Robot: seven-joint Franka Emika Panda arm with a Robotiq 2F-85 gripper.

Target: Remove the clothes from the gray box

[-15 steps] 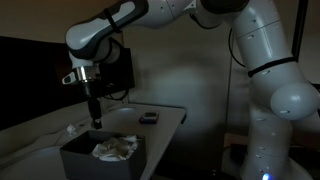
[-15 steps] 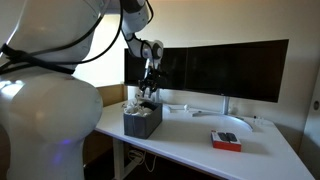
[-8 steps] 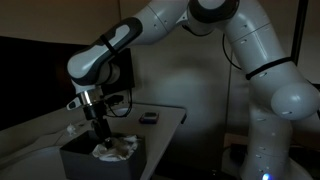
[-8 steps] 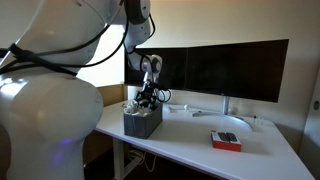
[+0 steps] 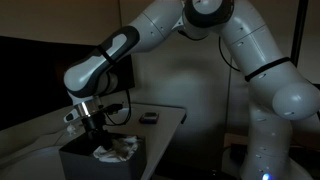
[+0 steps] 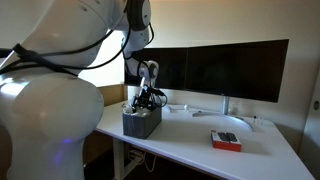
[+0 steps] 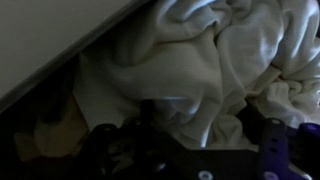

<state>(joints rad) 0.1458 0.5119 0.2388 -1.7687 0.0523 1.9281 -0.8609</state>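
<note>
The gray box (image 5: 100, 163) stands on the white table near its corner and also shows in an exterior view (image 6: 142, 123). Crumpled white and cream clothes (image 5: 120, 149) lie inside it. My gripper (image 5: 97, 141) has come down into the box over the clothes; it also shows in an exterior view (image 6: 143, 103). In the wrist view the clothes (image 7: 190, 60) fill the picture, and the gripper (image 7: 185, 135) is open with its dark fingers either side of a fold. The white table top outside the box is at the upper left.
Two dark monitors (image 6: 225, 70) stand at the back of the table. A small red and dark object (image 6: 226, 140) lies near the table's front edge and shows as a small dark object (image 5: 149, 118) behind the box. White cables (image 6: 185, 108) hang below the table.
My gripper has moved down from above the box into it, close onto the clothes. The clothes and box have not moved.
</note>
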